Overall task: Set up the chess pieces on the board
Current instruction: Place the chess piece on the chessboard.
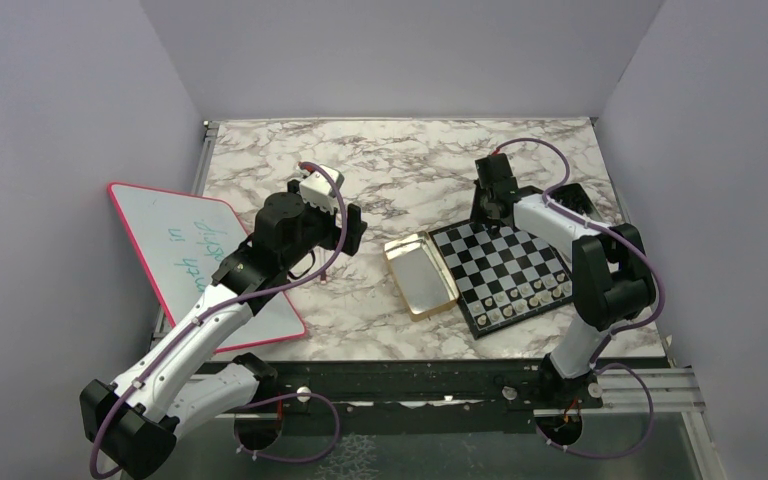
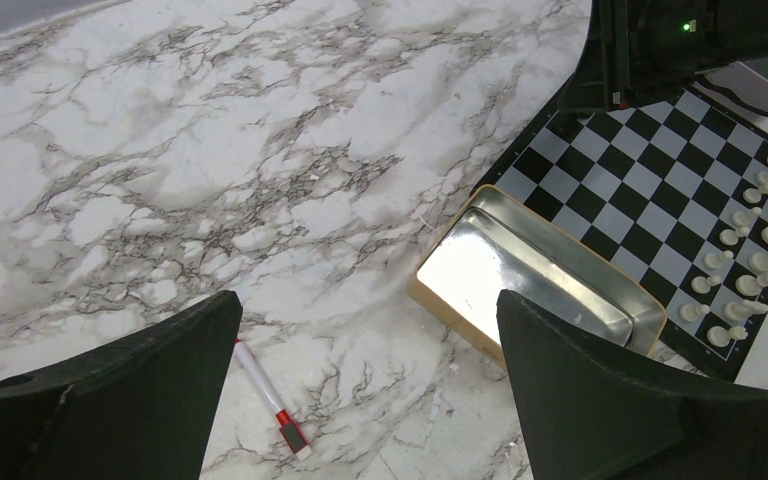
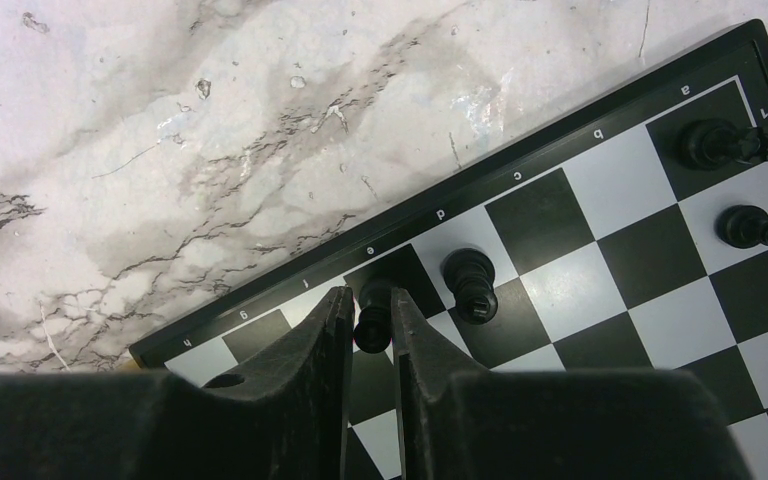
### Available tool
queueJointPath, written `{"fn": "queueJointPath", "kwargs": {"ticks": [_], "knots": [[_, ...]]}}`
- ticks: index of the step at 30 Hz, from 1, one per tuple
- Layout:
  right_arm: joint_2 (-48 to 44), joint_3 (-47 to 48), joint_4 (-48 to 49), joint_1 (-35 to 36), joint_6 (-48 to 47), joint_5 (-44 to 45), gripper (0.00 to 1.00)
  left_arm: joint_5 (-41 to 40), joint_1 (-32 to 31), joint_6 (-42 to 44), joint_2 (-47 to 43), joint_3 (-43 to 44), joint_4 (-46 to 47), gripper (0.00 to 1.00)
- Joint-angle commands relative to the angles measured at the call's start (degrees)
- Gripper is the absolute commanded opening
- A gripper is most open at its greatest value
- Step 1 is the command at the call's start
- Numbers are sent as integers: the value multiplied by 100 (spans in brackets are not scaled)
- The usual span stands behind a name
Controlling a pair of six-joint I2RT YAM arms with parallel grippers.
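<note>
right pincer (image 3: pixel 370 305) hugs black piece (image 3: pixel 375 328), grip unclear | left pincer (image 2: pixel 368 310) spread | risk: retreat topples it onto neighbour piece (image 3: pixel 470 283) just right

Glossy marble-look tabletop (image 2: pixel 260 130), mirror-bright polished metal tin (image 2: pixel 490 265) with gold outer wall, smooth faintly sheened board (image 3: pixel 650 260), shiny plastic black chess pieces (image 3: pixel 470 280), smooth creamy pale chess pieces (image 2: pixel 750 285)

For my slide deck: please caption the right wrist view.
The right gripper brackets a black chess piece on the edge row of the board, a second black piece alongside.
</note>
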Motion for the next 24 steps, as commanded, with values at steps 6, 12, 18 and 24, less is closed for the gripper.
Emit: {"fn": "queueJointPath", "kwargs": {"ticks": [6,12,18,24], "knots": [[-41,179,-104,-23,-48,97,24,-79,8,73,-47,-45,71,99],[-81,199,-186,-23,-62,103,24,-70,10,78,-47,-45,69,99],[-97,169,-184,-23,-83,81,22,-70,10,75,-47,-45,68,99],[-44,195,-172,-24,-94,63,24,-78,9,77,-48,-54,71,99]]}}
